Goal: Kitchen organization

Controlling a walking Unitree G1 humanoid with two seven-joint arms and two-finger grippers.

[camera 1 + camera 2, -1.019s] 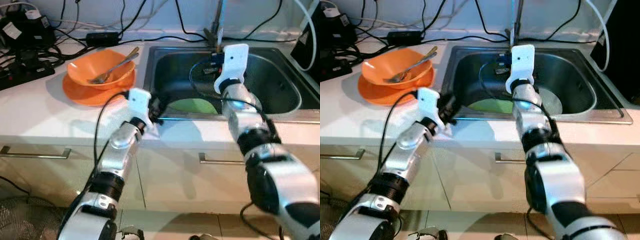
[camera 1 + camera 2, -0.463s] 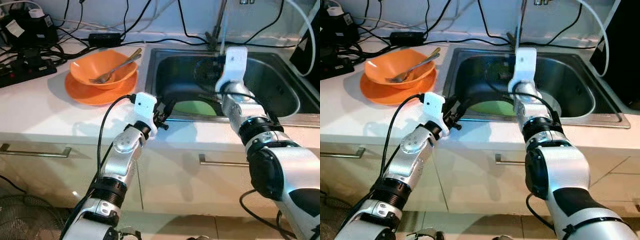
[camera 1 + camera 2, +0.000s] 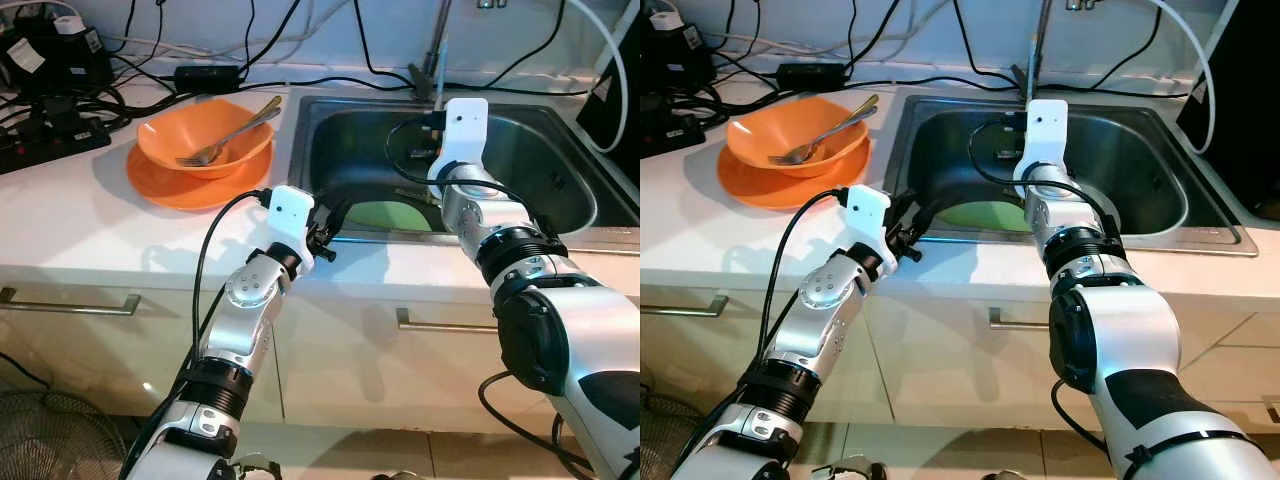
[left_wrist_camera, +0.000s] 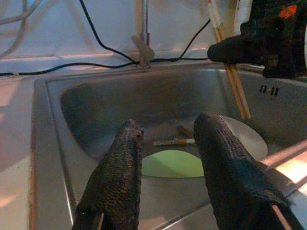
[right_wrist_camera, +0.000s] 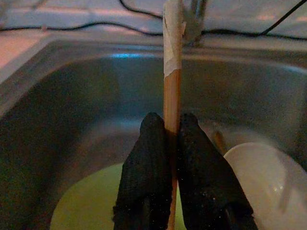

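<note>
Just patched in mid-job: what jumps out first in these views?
The right gripper is shut on a pair of wooden chopsticks, held upright over the stainless steel sink, where a pale green plate and a white plate lie. The left gripper hovers open at the sink's front rim. Left on the white counter, an orange bowl with a metal fork sits on an orange plate.

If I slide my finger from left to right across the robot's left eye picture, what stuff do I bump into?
Black power strip → orange bowl with a fork in it → left gripper → green plate in the sink.
</note>
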